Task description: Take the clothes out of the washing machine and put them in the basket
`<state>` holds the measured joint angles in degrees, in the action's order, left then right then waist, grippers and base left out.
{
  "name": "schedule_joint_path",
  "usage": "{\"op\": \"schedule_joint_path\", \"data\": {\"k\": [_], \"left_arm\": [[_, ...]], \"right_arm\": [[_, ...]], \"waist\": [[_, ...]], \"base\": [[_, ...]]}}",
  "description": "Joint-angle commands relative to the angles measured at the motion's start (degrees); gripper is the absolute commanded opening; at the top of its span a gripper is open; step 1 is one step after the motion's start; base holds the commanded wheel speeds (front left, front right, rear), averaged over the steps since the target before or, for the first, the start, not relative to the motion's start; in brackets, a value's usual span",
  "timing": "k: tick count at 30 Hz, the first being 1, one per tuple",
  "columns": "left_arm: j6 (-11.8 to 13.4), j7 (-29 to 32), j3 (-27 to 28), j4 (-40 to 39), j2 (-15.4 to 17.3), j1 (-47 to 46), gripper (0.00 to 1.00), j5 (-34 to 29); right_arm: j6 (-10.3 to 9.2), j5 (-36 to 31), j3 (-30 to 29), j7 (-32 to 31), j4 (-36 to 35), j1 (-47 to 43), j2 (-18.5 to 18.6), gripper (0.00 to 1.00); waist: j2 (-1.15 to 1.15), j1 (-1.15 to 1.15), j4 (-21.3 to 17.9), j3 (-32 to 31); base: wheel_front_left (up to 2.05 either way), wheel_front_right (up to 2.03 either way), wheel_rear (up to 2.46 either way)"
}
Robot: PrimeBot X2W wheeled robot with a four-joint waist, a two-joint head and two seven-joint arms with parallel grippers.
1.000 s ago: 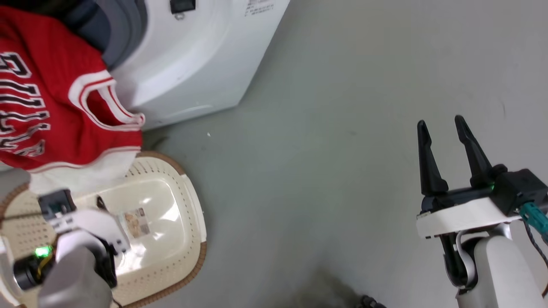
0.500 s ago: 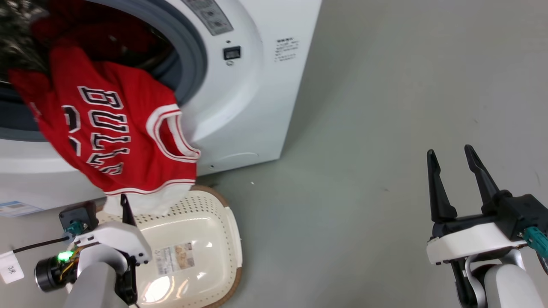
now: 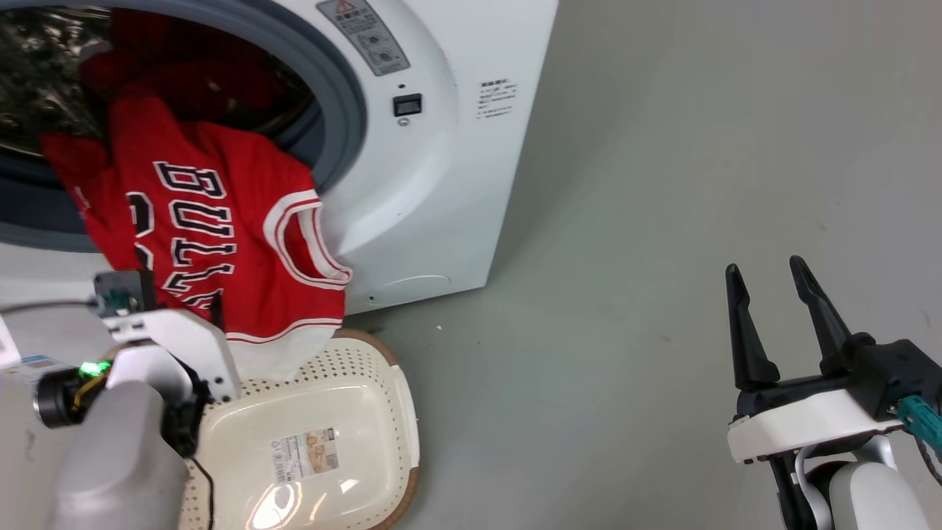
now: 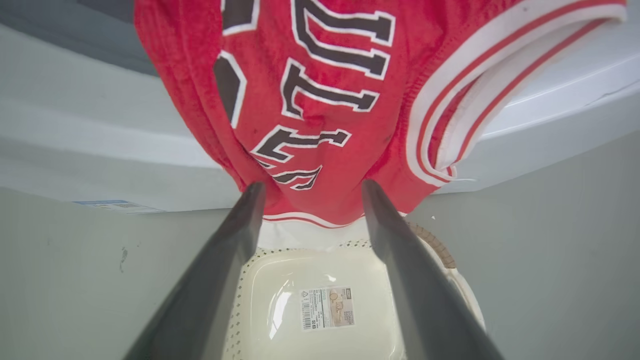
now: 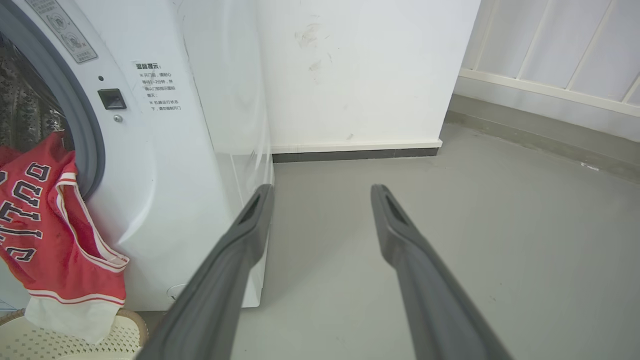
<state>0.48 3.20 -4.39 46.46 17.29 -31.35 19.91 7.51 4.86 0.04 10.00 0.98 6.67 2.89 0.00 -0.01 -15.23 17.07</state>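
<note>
Jersey: you've got the red jersey (image 3: 213, 243) draped out of the washing machine's (image 3: 441, 184) round opening. It runs over the grey door seal (image 3: 346, 110) and down the white front panel. The black-and-white lettering faces out, and the striped armhole trim is on the right in the head view.
Hem: the white lower edge hangs right down at the basket's (image 3: 397, 412) rim, on the side nearest the machine.
Second garment: there's a plain red piece (image 3: 184, 81) deeper in, inside the perforated steel drum (image 3: 37, 96), above and behind the jersey.
Basket: it's on the grey floor (image 3: 662, 184), tucked just beside the foot of the machine. You can see the paper label (image 3: 307, 454) on its cream bottom.
Left pincer (image 4: 312, 186): jaws wide, clamped on nothing. In your left wrist view both fingertips sit in front of the jersey's lowest lettering, near the hem, with the basket lower in that view between the fingers. You can't tell from here whether the tips touch the cloth.
Right pincer (image 3: 762, 265): jaws wide as well, holding nothing. It's out over bare floor, well apart from machine, jersey and basket. In your right wrist view its fingers point toward the white wall (image 5: 360, 65) past the machine's side panel.
</note>
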Motion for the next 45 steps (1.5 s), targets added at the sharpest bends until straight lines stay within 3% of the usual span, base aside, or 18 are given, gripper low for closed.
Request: {"op": "schedule_joint_path", "data": {"k": [1,9,18,36,37,38,39,40,45], "left_arm": [[-0.25,1.86,-0.24,0.38,0.76,-1.36,1.0,-0.06],[0.66,9.86,0.38,1.37,4.89,-4.65,1.0,0.75],[2.51,11.77,2.19,0.67,9.04,-6.1,1.0,1.56],[4.06,9.13,1.7,0.69,9.32,-8.62,1.0,1.84],[3.89,9.03,1.59,0.89,9.53,-8.77,0.93,1.77],[3.9,8.61,1.59,1.1,9.7,-8.92,0.45,1.77],[4.16,8.2,1.6,1.29,9.82,-9.04,0.28,1.67],[4.17,7.92,1.53,1.55,9.82,-9.18,0.0,1.6],[4.63,5.07,1.24,2.1,9.17,-8.69,0.0,1.52]], "right_arm": [[-0.04,0.44,0.1,0.27,0.33,-0.12,-0.01,1.0],[-0.04,2.24,0.72,1.89,2.58,1.67,-0.01,1.0],[-0.04,3.7,1.26,3.43,5.23,3.26,-0.02,1.0],[-0.04,3.56,2.08,4.13,6.46,4.82,-0.01,1.0],[-0.04,3.47,2.08,4.1,6.53,4.77,-0.01,1.0],[-0.04,3.46,2.1,4.06,6.58,4.76,-0.01,1.0],[-0.04,3.5,2.13,4.03,6.63,4.78,-0.01,1.0],[-0.04,3.5,2.09,4.0,6.68,4.79,-0.01,1.0],[-0.04,3.28,1.67,3.83,6.82,4.52,-0.01,1.0]], "waist": [[0.0,0.01,-1.08,0.83],[0.0,0.01,-5.1,4.01],[0.0,0.01,-7.59,6.51],[0.0,0.01,-8.14,7.86],[0.0,0.01,-8.21,7.91],[0.0,0.01,-8.27,7.95],[0.0,0.01,-8.33,7.96],[0.0,0.01,-8.36,7.92],[0.0,0.01,-8.11,6.95]], "base": [[0.0,0.0,0.0],[0.0,0.0,0.0],[0.0,0.0,0.0],[0.0,0.0,0.0],[0.0,0.0,0.0],[0.0,0.0,0.0],[0.0,0.0,0.0],[0.0,0.0,0.0],[0.0,0.0,0.0]]}}
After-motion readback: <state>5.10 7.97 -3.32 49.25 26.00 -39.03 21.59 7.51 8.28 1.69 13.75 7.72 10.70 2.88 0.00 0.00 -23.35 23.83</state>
